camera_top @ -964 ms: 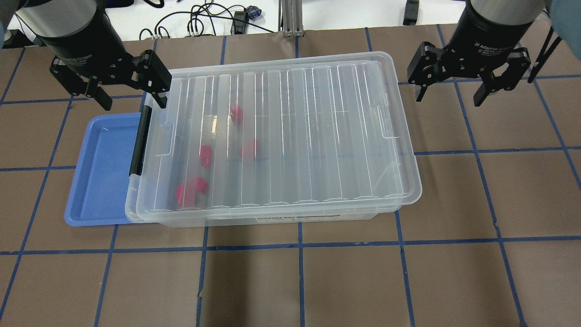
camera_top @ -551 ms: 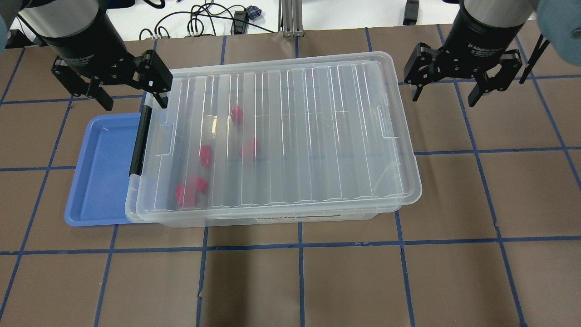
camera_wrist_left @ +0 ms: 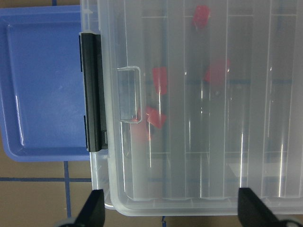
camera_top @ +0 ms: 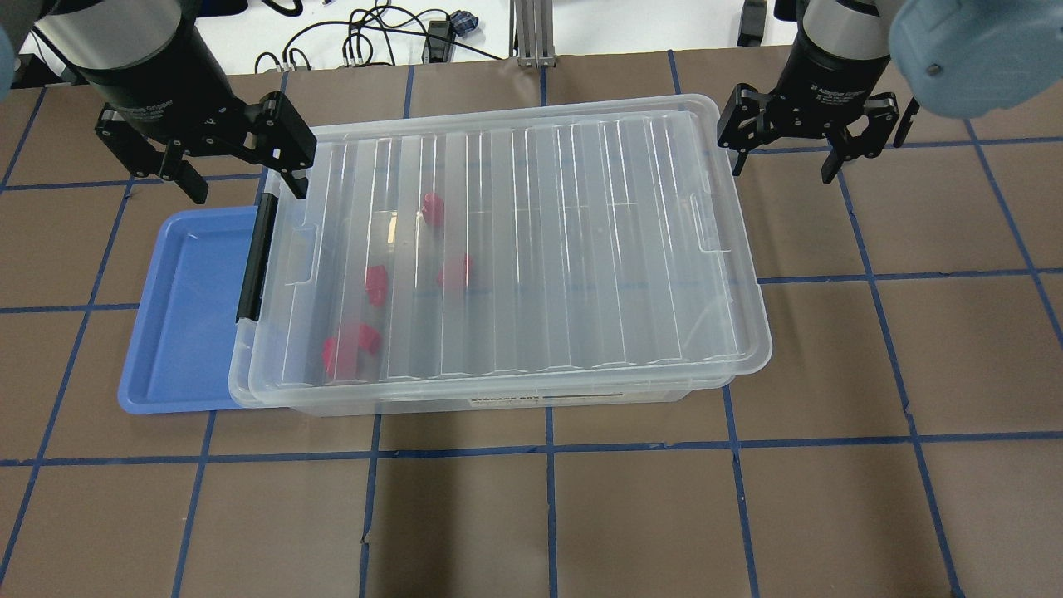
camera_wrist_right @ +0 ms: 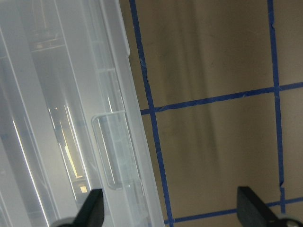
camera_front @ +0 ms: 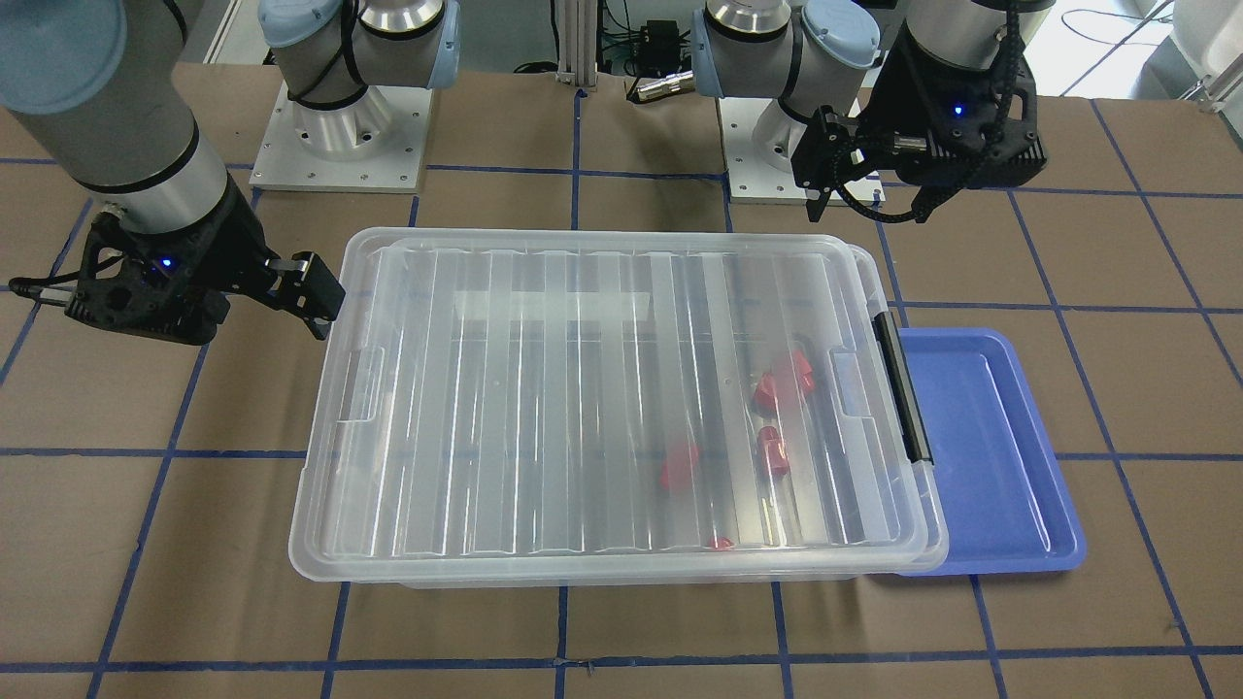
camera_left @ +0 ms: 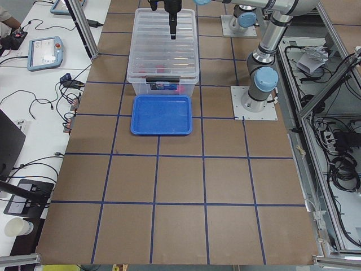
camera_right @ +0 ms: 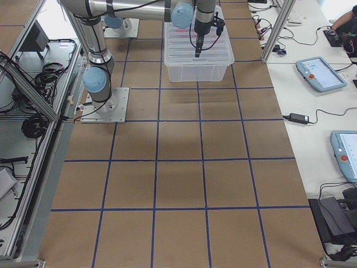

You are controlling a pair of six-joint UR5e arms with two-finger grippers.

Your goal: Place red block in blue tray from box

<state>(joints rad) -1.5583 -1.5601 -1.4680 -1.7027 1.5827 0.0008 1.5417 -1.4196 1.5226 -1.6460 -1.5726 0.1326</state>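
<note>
Brown taped table [camera_top: 581,515]: clear lidded plastic bin [camera_top: 540,249] unopened; right gripper [camera_top: 783,172], spread, empty, newly drawn beside it; left gripper [camera_top: 247,193] spread, empty, unmoved.

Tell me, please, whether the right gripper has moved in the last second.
Yes. In the overhead view the right gripper has shifted left, closing on the far right corner of the box, which has stayed put.

Bright, even light; glare streaks the box [camera_top: 531,249] lid.
</note>
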